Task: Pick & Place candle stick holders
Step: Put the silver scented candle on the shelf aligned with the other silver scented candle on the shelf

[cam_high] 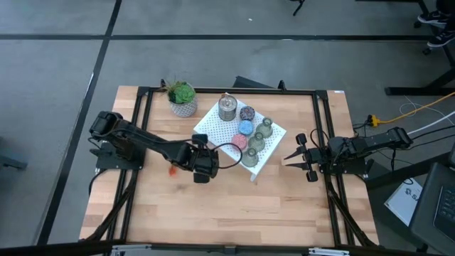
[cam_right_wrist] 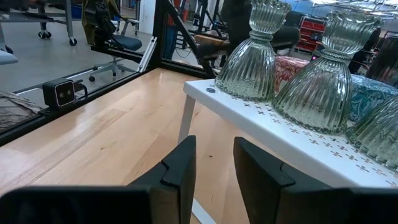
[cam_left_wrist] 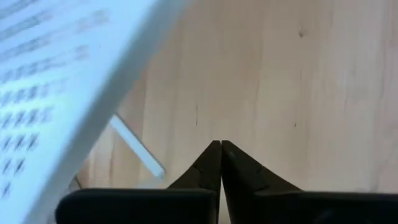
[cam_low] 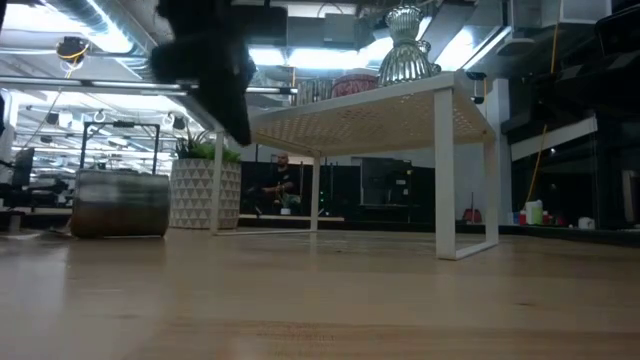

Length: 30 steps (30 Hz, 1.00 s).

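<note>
We see the white stand (cam_high: 272,134) slightly above the centre of the high view, turned diamond-wise on the table (cam_high: 234,206). Seven holders sit on it: a silver one (cam_high: 227,107) at its upper corner, a purple one (cam_high: 247,113) just right of that, a blue one (cam_high: 245,128) below the purple, a pink one (cam_high: 237,141) lower left of the blue, and three green ones (cam_high: 257,142) in a line down the right edge toward the lower corner. In the low view another silver holder (cam_low: 119,203) lies on its side on the table at the left, beside the plant pot (cam_low: 203,192).

The left gripper (cam_high: 202,169) hangs just left of the stand's lower left edge, near the middle of the high view; its wrist view shows the jaws pressed together, tips touching, with nothing between them, above bare wood next to the stand's white rim (cam_left_wrist: 106,124).

The right gripper (cam_high: 299,159) waits right of the stand, apart from it, pointing left. Its fingers (cam_right_wrist: 180,165) stand a narrow gap apart, holding nothing, with two green holders (cam_right_wrist: 252,53) ahead on the stand's edge
</note>
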Tool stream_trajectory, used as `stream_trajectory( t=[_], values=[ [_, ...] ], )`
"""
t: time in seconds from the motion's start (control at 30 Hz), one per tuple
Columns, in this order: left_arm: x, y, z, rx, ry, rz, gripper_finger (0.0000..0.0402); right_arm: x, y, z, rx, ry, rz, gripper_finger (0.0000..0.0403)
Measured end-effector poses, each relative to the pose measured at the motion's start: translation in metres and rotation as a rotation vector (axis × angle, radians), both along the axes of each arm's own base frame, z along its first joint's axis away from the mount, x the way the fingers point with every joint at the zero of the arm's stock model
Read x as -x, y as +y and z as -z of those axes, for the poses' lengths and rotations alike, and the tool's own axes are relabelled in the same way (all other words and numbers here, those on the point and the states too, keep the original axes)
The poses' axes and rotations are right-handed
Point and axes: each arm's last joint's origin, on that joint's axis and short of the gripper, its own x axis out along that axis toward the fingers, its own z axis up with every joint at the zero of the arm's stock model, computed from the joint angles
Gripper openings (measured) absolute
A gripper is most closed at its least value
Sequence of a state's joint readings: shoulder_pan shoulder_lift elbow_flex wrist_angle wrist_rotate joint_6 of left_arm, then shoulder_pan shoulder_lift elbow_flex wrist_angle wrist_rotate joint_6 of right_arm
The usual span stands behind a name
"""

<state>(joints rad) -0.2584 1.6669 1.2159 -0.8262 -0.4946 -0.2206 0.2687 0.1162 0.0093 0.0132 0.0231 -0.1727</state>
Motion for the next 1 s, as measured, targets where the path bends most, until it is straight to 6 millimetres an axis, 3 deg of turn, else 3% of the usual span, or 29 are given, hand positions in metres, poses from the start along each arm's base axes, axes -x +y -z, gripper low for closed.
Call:
stream_trajectory(
  t=[0.17,0.3,0.67,1.0],
  values=[
    [0.0,-0.007,-0.021,0.113,-0.067,-0.194,0.0013,0.0,0.0,0.0,0.0,0.0,0.0,0.0112],
    [0.009,0.0,-0.022,0.187,0.004,-0.355,0.0049,0.0,0.0,0.0,0.0,0.0,0.0,0.0112],
    [0.032,0.007,-0.022,0.093,0.061,-0.677,0.02,0.0,0.0,0.0,0.0,0.0,0.0,0.0112],
    [0.047,0.01,-0.024,0.029,0.158,-0.764,0.0242,0.0,0.0,0.0,0.0,0.0,0.0,0.0112]
  ],
)
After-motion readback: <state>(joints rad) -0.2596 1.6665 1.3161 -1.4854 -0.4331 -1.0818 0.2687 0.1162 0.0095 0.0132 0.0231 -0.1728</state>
